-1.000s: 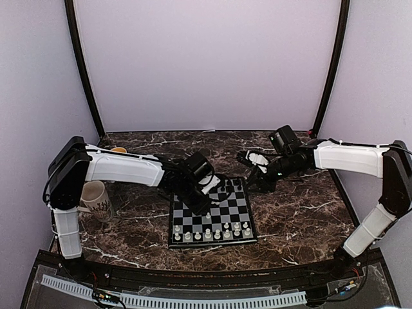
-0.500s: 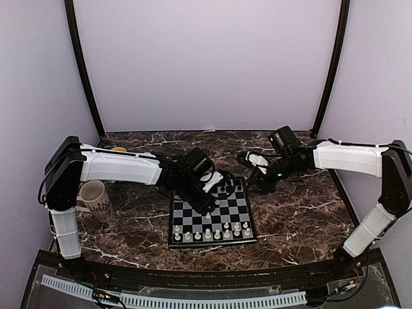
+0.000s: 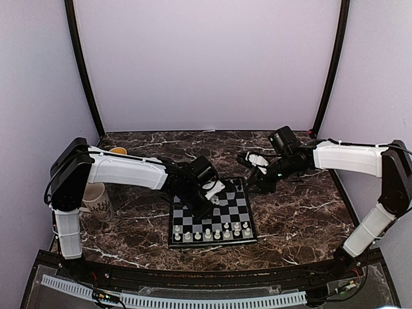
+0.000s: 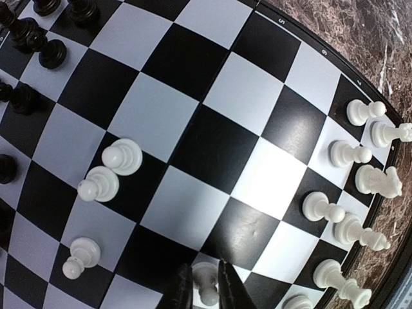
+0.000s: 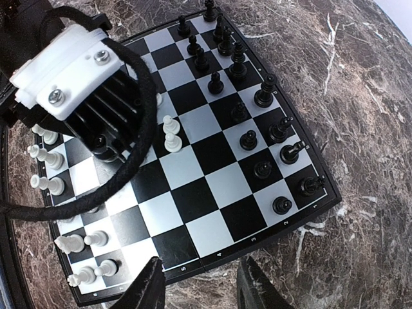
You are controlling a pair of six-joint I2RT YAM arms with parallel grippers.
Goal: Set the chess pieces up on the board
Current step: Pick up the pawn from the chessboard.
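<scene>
Left pincer (image 4: 205,270) pinches a white pawn (image 4: 206,286), lower centre; right pincer (image 5: 201,270) spread, empty. You should lift straight, clearing neighbouring pawns (image 4: 84,256) on the board (image 4: 225,84)

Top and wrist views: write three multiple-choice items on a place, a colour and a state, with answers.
1. From the black-and-white checked chessboard, the beige ceramic mug stands: A left, on the marbled table; B right; C behind.
2. The small plastic pawn between the left gripper's fingertips is: A black; B white; C red.
3. The right gripper's jaws are: A clamped on a knight; B around the mug; C apart, empty.
Answers: A, the top view shows it there; B, pale in the left wrist view; C, nothing lies between them.
</scene>
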